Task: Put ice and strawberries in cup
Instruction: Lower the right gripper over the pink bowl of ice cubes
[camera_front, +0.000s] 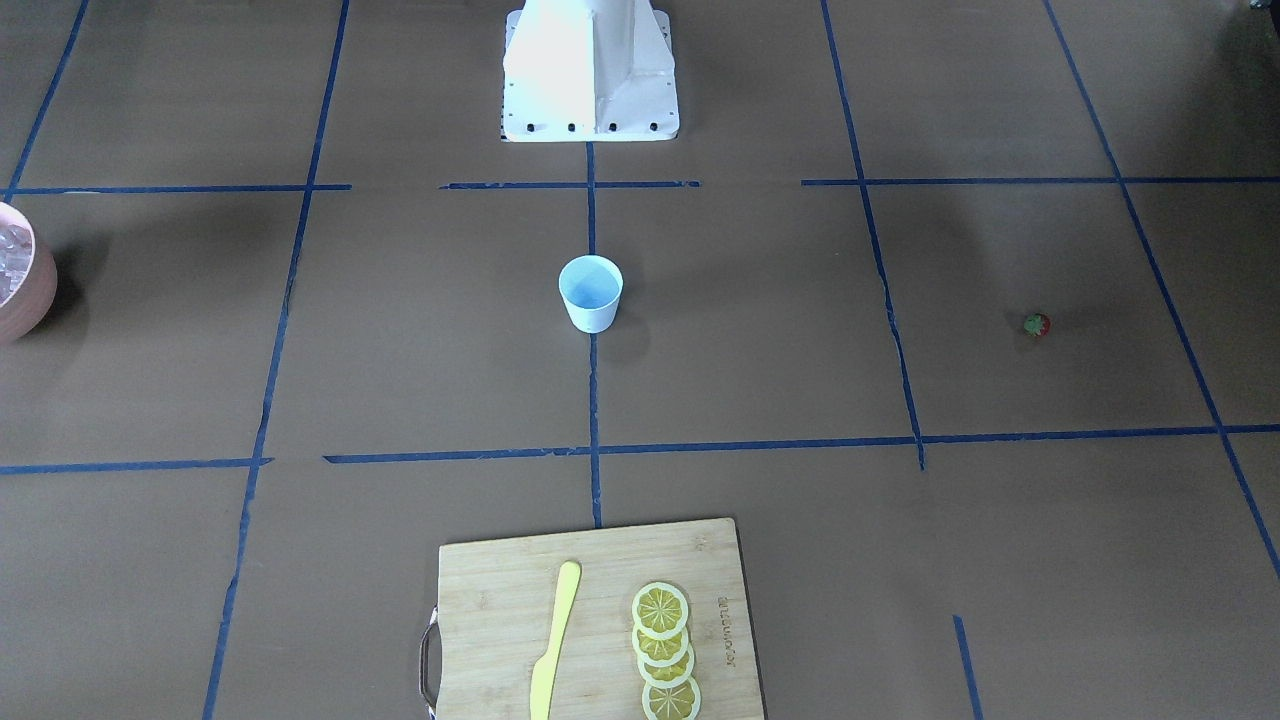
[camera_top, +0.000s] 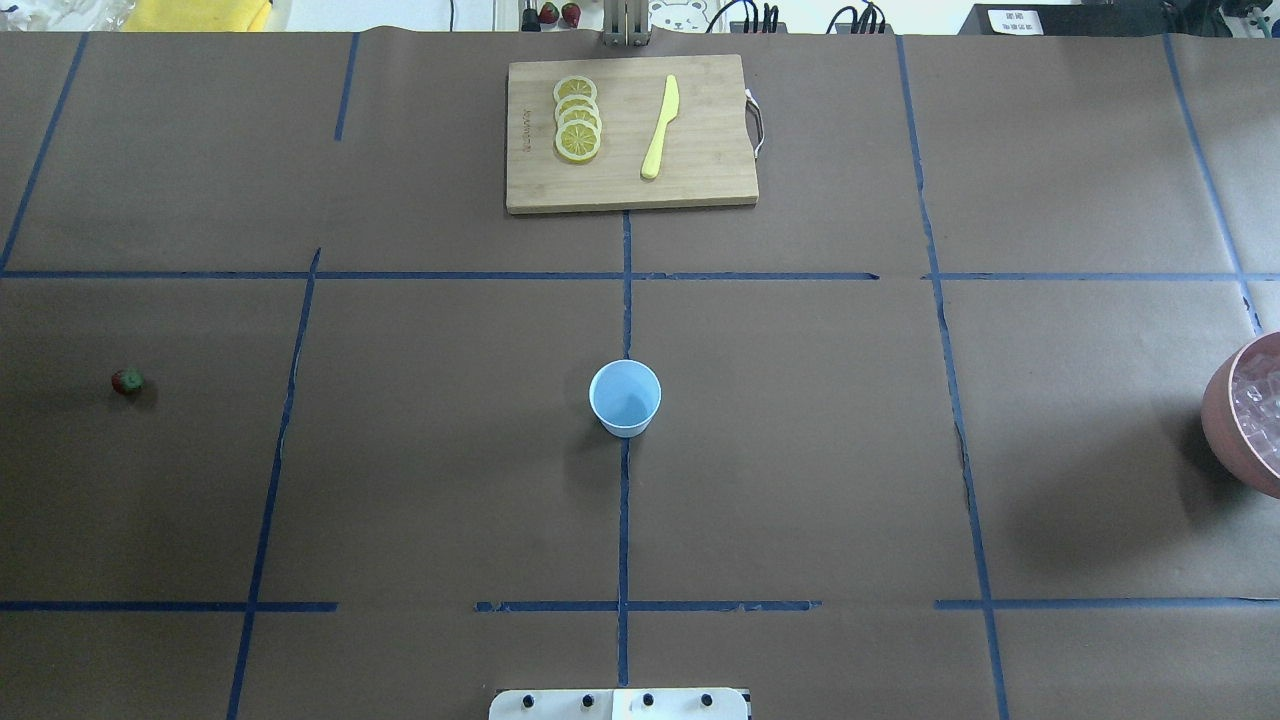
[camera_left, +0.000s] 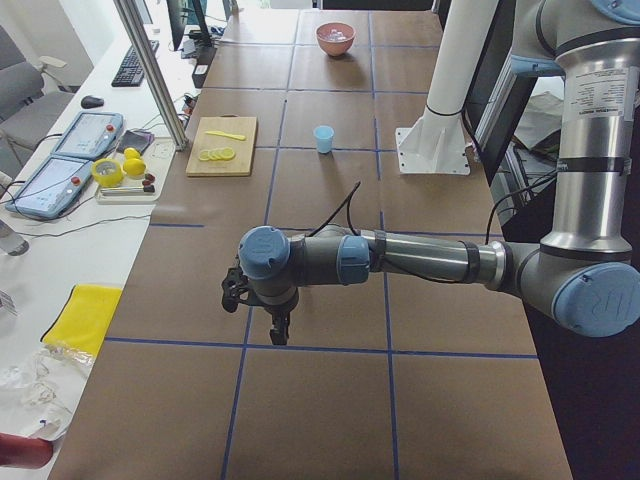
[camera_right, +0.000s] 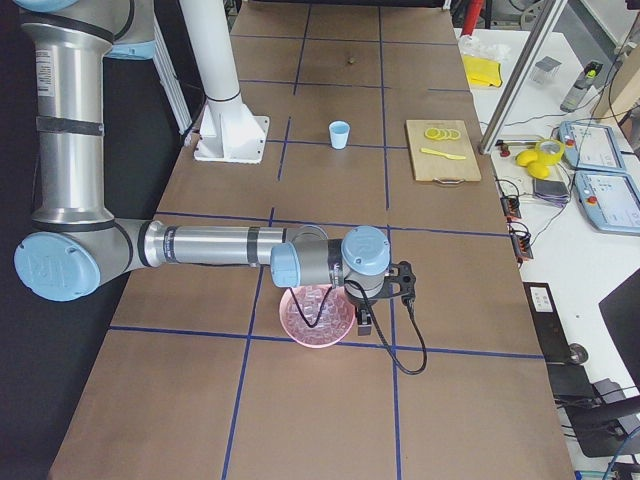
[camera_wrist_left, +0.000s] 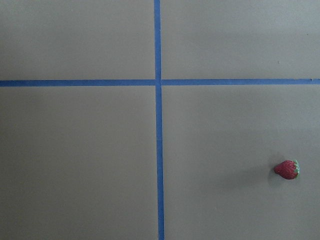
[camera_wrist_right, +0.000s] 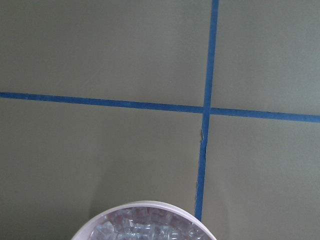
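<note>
The pale blue cup (camera_top: 625, 397) stands upright and empty-looking at the table's middle, also in the front view (camera_front: 591, 292). The tiny red strawberry (camera_top: 127, 381) lies alone far on the robot's left; it shows in the left wrist view (camera_wrist_left: 287, 169) at lower right. The ice (camera_top: 1262, 405) is a heap of clear cubes in a pink bowl (camera_top: 1225, 420) at the far right edge, and it shows at the bottom of the right wrist view (camera_wrist_right: 145, 229). My left gripper (camera_left: 262, 318) hangs above the table near the strawberry's area. My right gripper (camera_right: 380, 305) hangs by the bowl. I cannot tell whether either is open or shut.
A wooden cutting board (camera_top: 700, 170) lies at the far middle with several lemon slices (camera_top: 577, 118) and a yellow knife (camera_top: 660, 126). The white robot base (camera_front: 590, 70) stands behind the cup. Blue tape lines cross the brown table.
</note>
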